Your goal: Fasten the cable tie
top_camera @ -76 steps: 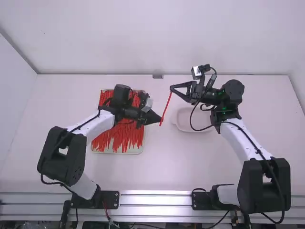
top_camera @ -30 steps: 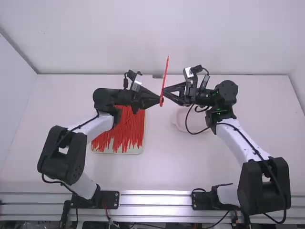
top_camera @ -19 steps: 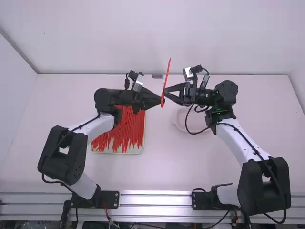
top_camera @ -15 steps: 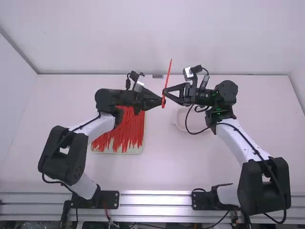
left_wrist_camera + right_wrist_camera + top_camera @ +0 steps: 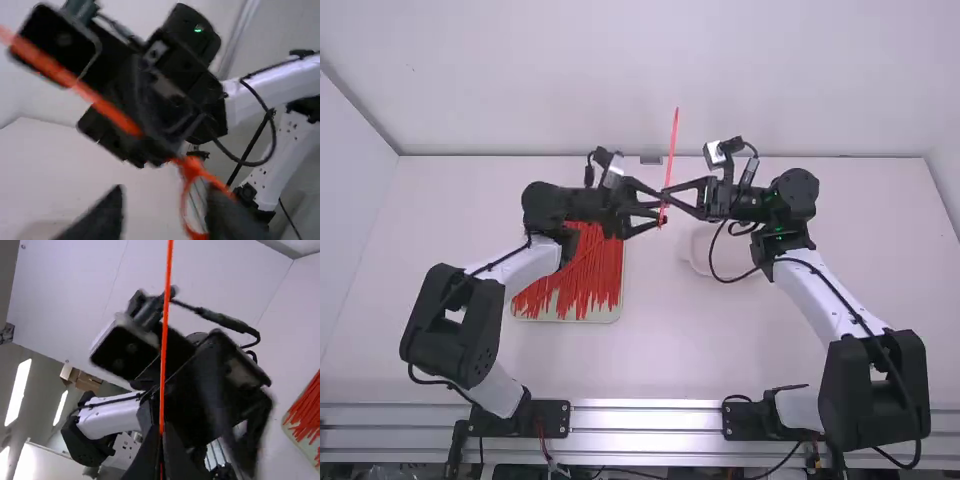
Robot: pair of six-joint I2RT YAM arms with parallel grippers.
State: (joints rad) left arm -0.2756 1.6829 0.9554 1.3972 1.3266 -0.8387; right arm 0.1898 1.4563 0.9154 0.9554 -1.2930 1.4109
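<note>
The left arm point(image 5: 510, 262) and right arm point(image 5: 825, 300) have white links, bulky black joints and black bases on a silver rail point(image 5: 640, 412). The left gripper point(image 5: 656, 208) and right gripper point(image 5: 664, 203) are black, long-fingered wedges, each carrying a small grey camera point(image 5: 720, 152). A thin black cable point(image 5: 713, 262) loops off the right arm, and a green light point(image 5: 198, 30) glows there.

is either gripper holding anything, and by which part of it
The right gripper pinches the thin red plastic cable tie near its lower end. The left gripper is open, holding nothing.
</note>
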